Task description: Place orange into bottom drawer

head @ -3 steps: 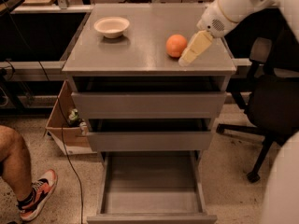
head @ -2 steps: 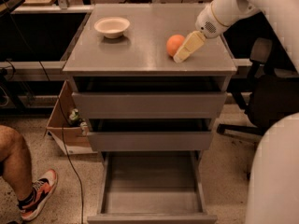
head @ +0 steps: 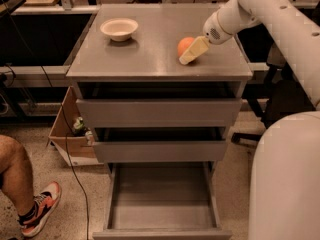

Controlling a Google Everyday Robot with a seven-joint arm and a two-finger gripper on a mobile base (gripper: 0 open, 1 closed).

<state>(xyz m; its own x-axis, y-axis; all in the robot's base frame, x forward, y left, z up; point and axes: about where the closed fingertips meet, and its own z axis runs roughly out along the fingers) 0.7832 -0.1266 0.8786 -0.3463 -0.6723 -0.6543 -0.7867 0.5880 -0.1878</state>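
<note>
Cream gripper (head: 189, 53) against round orange fruit (head: 183, 44) on cabinet top (head: 145, 59), prob. for pickup; grip state can't tell. Grey metal bottom drawer (head: 162, 204) open, waiting.

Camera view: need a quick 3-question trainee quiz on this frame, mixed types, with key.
1. True or false: the orange already lies in the bottom drawer.
2. Where is the tool? A) at the orange on the cabinet top; B) inside the bottom drawer; C) over the bowl.
3. Fill in: the drawer pulled far out is the ___ one.

Key: 1 false, it sits on the cabinet top. 2 A. 3 bottom.
</note>
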